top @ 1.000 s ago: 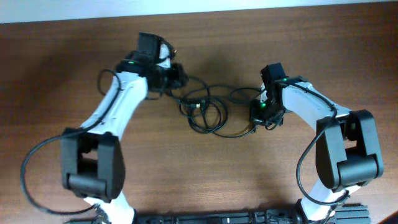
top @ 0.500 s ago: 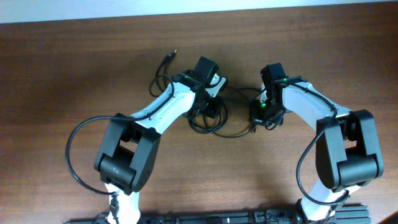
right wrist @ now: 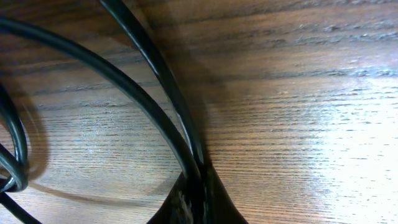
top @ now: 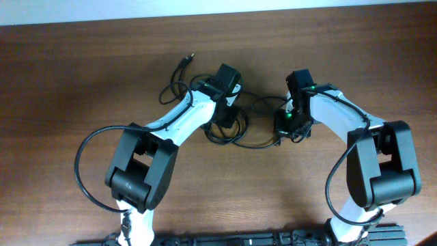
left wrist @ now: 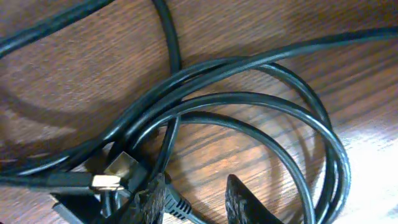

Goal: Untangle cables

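Over the middle of the wooden table, my overhead camera shows the cables lying in a loose black tangle between the two arms. One loose end with a plug trails off to the far left. The left gripper points down into the left part of the tangle, while the right gripper sits low at its right edge, where a single cord runs across to it. From this height I cannot read either pair of jaws. On the left wrist camera, several cords sweep round in overlapping loops flat on the wood. A metal-tipped connector lies at the near left, just beside the tool. The left gripper has its jaws apart, the dark fingers standing either side of a short run of cord at the bottom edge, gripping nothing that I can see. On the right wrist camera, two cords curve down from the far left and meet at the right gripper, whose jaws appear closed around them at the bottom of the picture. Another loop shows at the left edge.
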Available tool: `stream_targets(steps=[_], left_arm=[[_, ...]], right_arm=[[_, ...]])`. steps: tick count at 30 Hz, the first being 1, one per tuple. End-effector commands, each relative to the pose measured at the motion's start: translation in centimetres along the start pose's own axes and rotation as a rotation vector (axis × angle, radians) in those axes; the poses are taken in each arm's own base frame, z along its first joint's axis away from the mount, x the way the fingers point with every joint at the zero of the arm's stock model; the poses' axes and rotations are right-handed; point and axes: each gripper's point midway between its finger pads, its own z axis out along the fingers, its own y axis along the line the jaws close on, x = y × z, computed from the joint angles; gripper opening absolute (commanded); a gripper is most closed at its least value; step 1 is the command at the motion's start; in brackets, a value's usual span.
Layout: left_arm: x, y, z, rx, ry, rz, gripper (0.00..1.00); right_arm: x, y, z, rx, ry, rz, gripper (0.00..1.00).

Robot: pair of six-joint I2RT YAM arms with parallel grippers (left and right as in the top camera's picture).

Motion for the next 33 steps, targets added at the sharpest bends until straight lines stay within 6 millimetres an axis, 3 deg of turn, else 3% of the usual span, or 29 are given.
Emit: stream_targets(steps=[1, 6, 10, 14, 23, 25, 27, 31, 33], left_arm=[[-0.7, 1.4, -0.1, -0.074, -0.013, 0.011, 0.33], [-2.5, 0.8, -1.0, -0.048, -0.059, 0.013, 0.38], [-2.5, 0.7, -1.0, -0.046, -0.058, 0.013, 0.4], [-2.0, -0.5, -0.7, 0.028, -0.043, 0.015, 0.4], [0.3, -0.6, 3.2, 0.039, 0.064, 0.012, 0.38], [0.5, -0.6, 3.2, 0.039, 0.072, 0.012, 0.29], [0.6, -0.6, 3.0, 0.038, 0.078, 0.012, 0.02], [-0.6, -0.7, 1.1, 0.038, 0.076, 0.012, 0.0], [-1.9, -0.5, -1.1, 0.038, 0.055, 0.006, 0.0]], right_arm=[[0.7, -1.7, 0.9, 0.064, 0.025, 0.009, 0.04], [0.7, -1.7, 0.9, 0.064, 0.025, 0.009, 0.04], [0.7, -1.7, 0.9, 0.064, 0.026, 0.009, 0.04], [0.7, -1.7, 0.9, 0.064, 0.025, 0.009, 0.04], [0.7, -1.7, 0.9, 0.064, 0.026, 0.009, 0.04], [0.7, -1.7, 0.9, 0.064, 0.026, 0.009, 0.04], [0.7, -1.7, 0.9, 0.064, 0.026, 0.009, 0.04], [0.7, -1.7, 0.9, 0.064, 0.026, 0.009, 0.04], [0.7, -1.7, 0.9, 0.064, 0.026, 0.009, 0.04]])
